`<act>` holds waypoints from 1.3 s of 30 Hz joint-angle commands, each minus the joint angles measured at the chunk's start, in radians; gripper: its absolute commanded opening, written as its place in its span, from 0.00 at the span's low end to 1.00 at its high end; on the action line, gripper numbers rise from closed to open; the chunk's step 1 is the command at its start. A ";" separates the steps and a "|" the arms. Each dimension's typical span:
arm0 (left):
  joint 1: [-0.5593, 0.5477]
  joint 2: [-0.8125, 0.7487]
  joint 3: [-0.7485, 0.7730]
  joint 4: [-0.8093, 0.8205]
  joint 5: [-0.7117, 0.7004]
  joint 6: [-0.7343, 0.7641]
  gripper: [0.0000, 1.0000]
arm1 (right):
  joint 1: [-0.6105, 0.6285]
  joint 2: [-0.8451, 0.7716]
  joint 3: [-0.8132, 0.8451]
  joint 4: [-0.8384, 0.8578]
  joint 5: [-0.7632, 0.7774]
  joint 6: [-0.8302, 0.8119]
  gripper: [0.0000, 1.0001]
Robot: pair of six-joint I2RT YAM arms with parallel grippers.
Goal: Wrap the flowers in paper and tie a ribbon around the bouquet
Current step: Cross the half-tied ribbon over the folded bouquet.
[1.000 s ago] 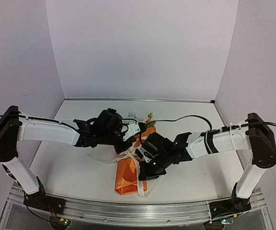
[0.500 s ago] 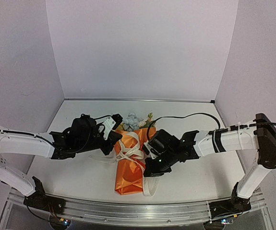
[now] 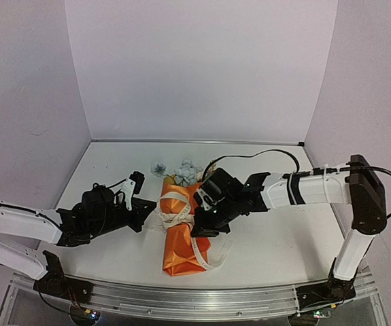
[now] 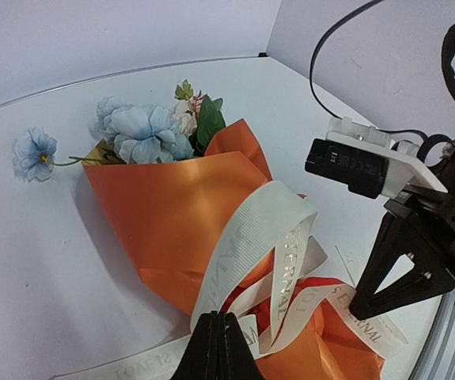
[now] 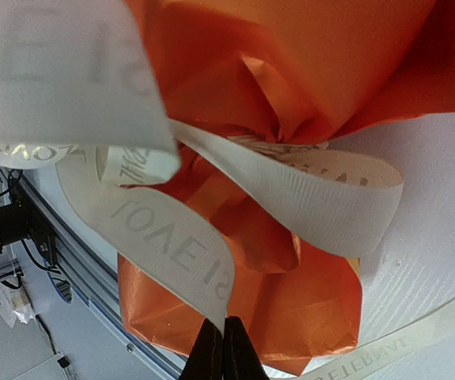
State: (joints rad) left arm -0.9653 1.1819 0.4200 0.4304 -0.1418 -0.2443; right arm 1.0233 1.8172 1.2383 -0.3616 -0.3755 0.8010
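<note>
Between empty left jaws and right jaws clamped on a ribbon [image 4: 263, 237] strand, the bouquet [image 3: 180, 248] lies on the counter [image 3: 283, 238], the single hold apparently meant to cinch the knot at its waist.

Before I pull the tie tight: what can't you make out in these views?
- Top view: the right arm covers the ribbon crossing on the bouquet; no knot can be confirmed.
- Right wrist view: too close; the upper ribbon loop is blurred and cut by the edges.
- Left wrist view: the bottom edge cuts off the left hand and the ribbon tails.
</note>
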 commanded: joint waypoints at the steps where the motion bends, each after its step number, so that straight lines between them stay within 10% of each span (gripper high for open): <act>1: 0.002 -0.067 -0.064 0.133 -0.053 -0.124 0.02 | -0.009 0.054 0.066 -0.022 -0.014 0.030 0.00; 20: -0.025 -0.274 -0.206 -0.036 -0.216 -0.508 0.31 | -0.028 0.033 0.066 -0.071 0.012 -0.003 0.00; 39: -0.015 0.184 0.392 -0.447 0.037 0.411 0.41 | -0.013 -0.065 0.006 -0.166 0.035 -0.090 0.00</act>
State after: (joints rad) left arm -0.9874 1.2785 0.7352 0.1053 -0.1430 -0.0142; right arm 1.0046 1.7916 1.2563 -0.5042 -0.3694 0.7359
